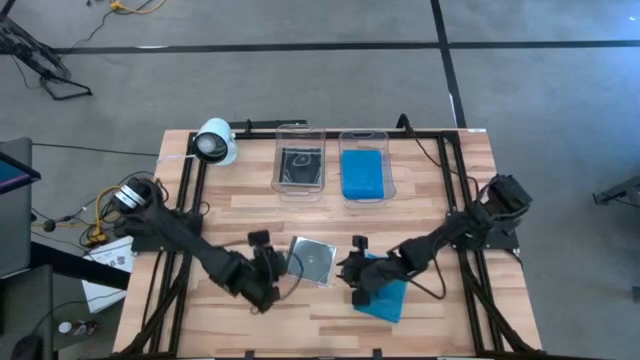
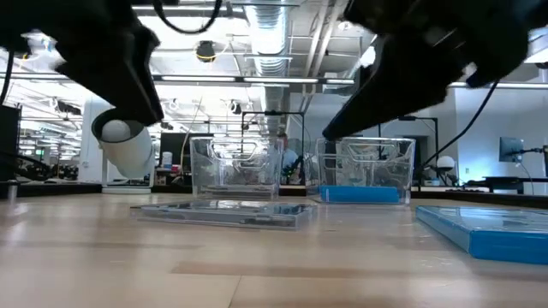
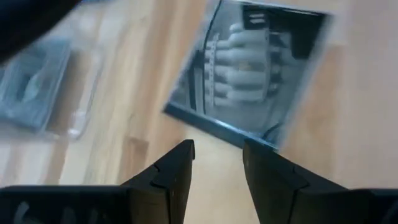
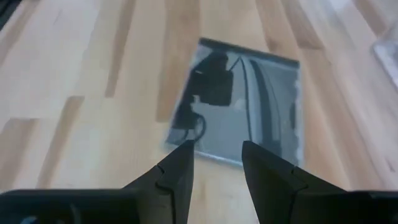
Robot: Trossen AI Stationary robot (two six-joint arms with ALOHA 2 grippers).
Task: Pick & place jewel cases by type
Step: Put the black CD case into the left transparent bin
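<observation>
A clear jewel case with a silver disc lies flat on the wooden table between my two grippers. My left gripper hovers to its left, fingers apart, pointing down at the case. My right gripper hovers to its right, also open, aimed at the same case. A translucent blue jewel case lies flat on the table under the right arm. Neither gripper holds anything.
Two clear tubs stand at the far middle: the left tub holds a clear/black case, the right tub holds a blue case. A white round device stands at the far left. Bare wood lies along the near edge.
</observation>
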